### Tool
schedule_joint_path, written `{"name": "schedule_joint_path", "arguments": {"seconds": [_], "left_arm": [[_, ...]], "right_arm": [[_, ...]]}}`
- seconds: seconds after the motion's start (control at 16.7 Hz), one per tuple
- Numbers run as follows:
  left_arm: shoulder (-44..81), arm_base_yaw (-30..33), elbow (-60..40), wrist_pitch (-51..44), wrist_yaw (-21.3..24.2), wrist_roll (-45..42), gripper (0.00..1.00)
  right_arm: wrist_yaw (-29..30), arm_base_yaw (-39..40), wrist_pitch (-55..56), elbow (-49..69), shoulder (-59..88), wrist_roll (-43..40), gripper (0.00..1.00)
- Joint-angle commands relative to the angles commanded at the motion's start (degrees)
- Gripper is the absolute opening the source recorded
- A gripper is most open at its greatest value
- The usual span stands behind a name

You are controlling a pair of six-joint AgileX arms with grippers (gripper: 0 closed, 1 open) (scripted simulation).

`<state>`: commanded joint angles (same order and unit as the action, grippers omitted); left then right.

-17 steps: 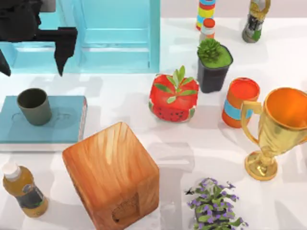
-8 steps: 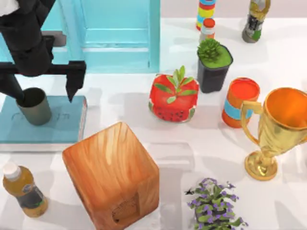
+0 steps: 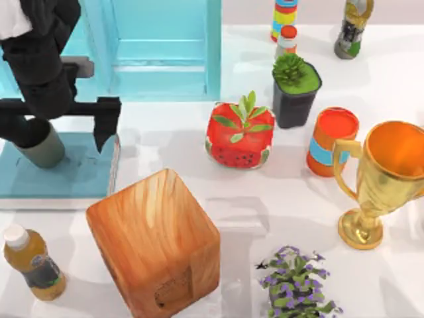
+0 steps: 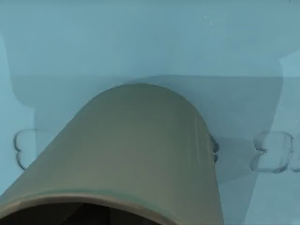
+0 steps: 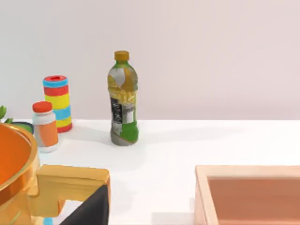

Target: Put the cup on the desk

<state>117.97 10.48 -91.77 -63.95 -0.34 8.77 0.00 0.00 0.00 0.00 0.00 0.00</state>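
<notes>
Grey-green cup (image 3: 45, 150), one, stands on the light-blue book (image 3: 73, 175) at the table's left. Left gripper (image 3: 61, 124) straddles it, fingers spread wide, not closed on it. Risk, my judgement: off-centre closing could tip the cup. Right arm parked. One desk (image 3: 278, 199), one wooden block (image 3: 156, 242), one trophy (image 3: 384, 179)
</notes>
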Motion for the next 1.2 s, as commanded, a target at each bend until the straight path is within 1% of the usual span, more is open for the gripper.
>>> {"name": "schedule_joint_path", "arguments": {"seconds": [0.72, 0.78, 1.2], "left_arm": [[0.0, 0.0, 0.0, 0.0, 0.0, 0.0, 0.02], [0.0, 0.0, 0.0, 0.0, 0.0, 0.0, 0.00], [0.0, 0.0, 0.0, 0.0, 0.0, 0.0, 0.00]], "right_arm": [[0.0, 0.0, 0.0, 0.0, 0.0, 0.0, 1.00], [0.0, 0.0, 0.0, 0.0, 0.0, 0.0, 1.00], [0.0, 0.0, 0.0, 0.0, 0.0, 0.0, 1.00]]}}
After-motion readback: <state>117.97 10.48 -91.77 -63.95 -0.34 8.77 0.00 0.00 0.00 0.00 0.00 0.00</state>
